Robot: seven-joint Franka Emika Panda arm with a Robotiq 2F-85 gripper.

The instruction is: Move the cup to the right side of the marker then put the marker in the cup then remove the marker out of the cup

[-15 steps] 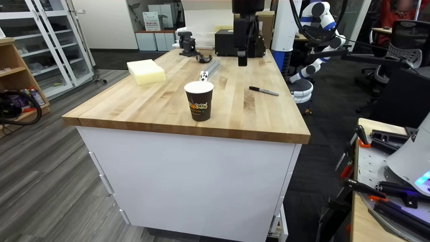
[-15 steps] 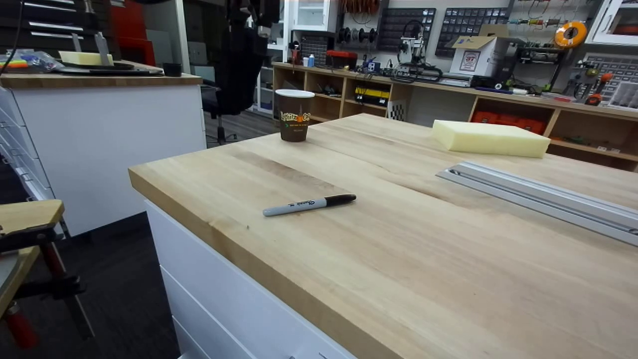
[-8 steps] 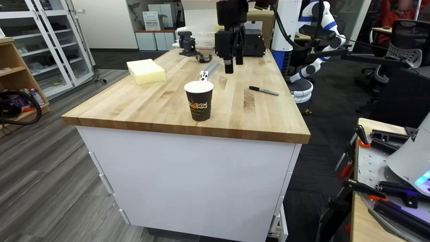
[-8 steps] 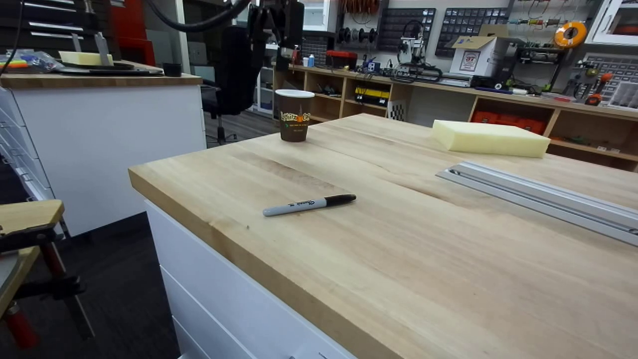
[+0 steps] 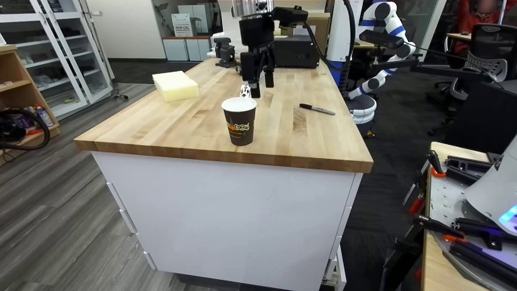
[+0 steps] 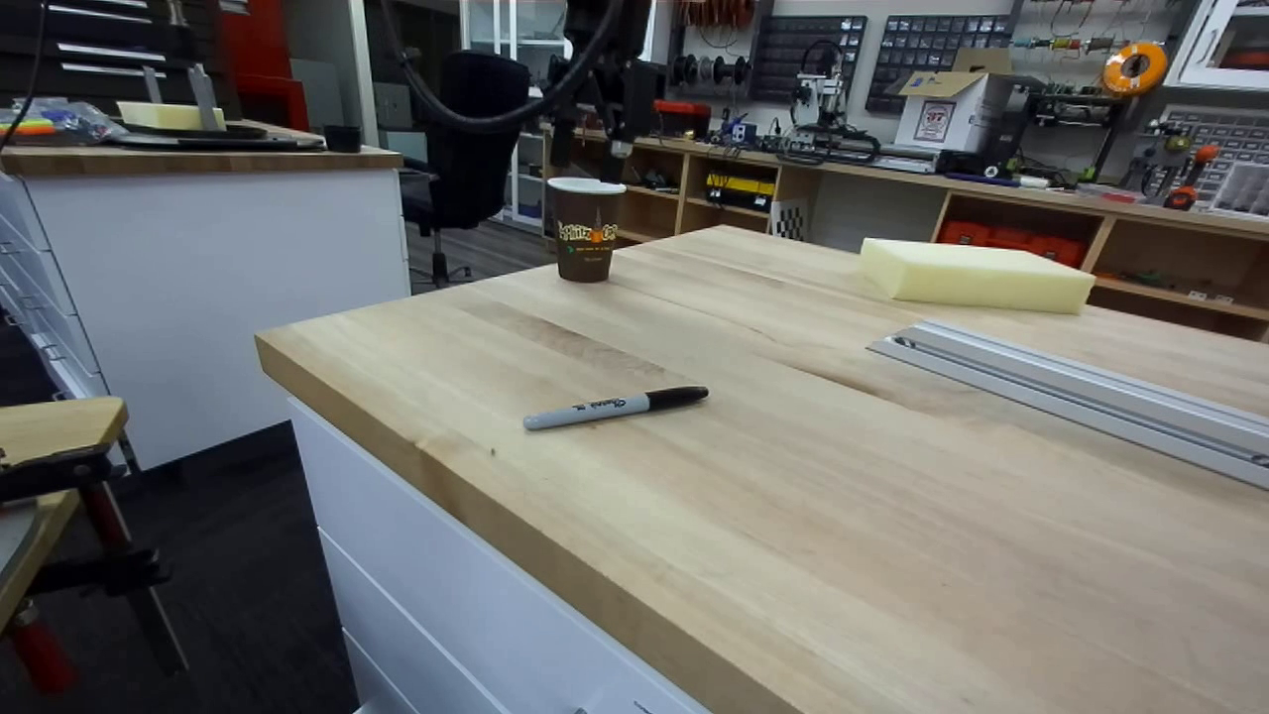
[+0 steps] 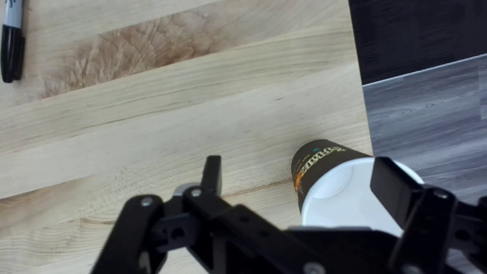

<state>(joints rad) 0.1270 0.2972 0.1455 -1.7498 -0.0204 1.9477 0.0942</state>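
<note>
The cup, dark brown with a printed band and a white inside, stands upright and empty on the wooden table in both exterior views (image 5: 241,129) (image 6: 585,238). In the wrist view the cup (image 7: 323,161) is at the lower right. The marker, grey with a black cap, lies flat in both exterior views (image 5: 317,109) (image 6: 615,407). It shows partly at the wrist view's top left (image 7: 12,47). My gripper (image 5: 262,88) is open and empty, above the table near the cup. In the wrist view one finger overlaps the cup's mouth; the other is left of the cup.
A yellow foam block (image 5: 176,87) and a metal rail (image 6: 1081,397) lie on the wooden table (image 6: 843,535). The cup stands near a table edge. A black box (image 5: 297,52) and a clamp-like black device (image 5: 226,52) are at the far end.
My gripper has moved left and slightly down toward the cup in an exterior view, and has come above the cup's rim in view. The cup and marker have not moved.
</note>
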